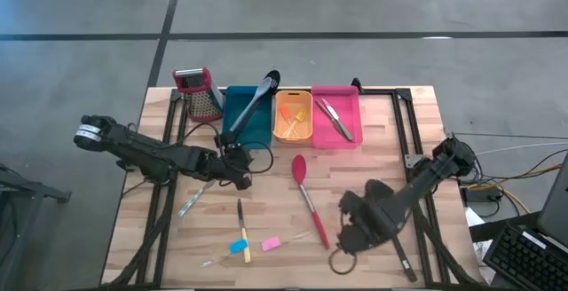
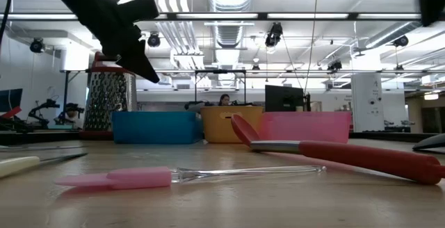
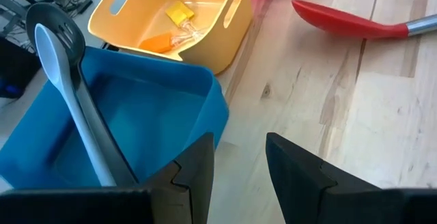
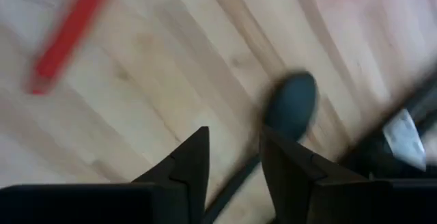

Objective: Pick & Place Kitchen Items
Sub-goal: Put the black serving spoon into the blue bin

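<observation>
Overhead, the left gripper point(image 1: 238, 171) hangs just in front of the teal bin point(image 1: 248, 116), fingers parted and empty. The right gripper point(image 1: 344, 243) hovers beside the red spoon point(image 1: 307, 196), well in front of that bin; its grip cannot be judged. At table level, a pink piece point(image 2: 118, 178) lies nearest. The right wrist view is blurred: a black spoon point(image 4: 290, 104) lies just past the fingers.

Red spoon point(image 1: 308, 199) flat mid-table, grey-blue spoon point(image 1: 252, 105) leaning in teal bin point(image 1: 232, 129), possibly black spoon point(image 4: 290, 108) nearby.
</observation>
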Controlling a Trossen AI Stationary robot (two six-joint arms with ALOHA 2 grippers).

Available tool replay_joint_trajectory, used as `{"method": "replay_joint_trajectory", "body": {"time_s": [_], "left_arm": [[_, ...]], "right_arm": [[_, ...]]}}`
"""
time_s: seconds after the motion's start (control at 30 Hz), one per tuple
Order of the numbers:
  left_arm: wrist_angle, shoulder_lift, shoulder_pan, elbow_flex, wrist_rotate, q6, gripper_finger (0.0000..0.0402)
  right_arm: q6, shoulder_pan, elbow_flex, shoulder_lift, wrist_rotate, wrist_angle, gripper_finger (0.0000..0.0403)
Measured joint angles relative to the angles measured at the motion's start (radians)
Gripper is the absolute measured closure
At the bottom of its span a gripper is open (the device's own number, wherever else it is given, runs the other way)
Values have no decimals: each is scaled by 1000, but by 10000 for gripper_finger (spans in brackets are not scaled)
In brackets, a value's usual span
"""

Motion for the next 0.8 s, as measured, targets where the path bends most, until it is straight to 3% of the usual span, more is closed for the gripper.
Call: {"method": "replay_joint_trajectory", "body": {"time_s": [0.37,0.5,0.8], "left_arm": [[14,0,1,-61,-1,18,264],[21,0,1,-78,-1,15,264],[46,0,1,-100,0,10,264]], "right_arm": [[520,182,-247,-19,-41,-14,206],[588,198,-354,-57,-77,29,191],[621,198,-646,-254,-89,422,188]]}}
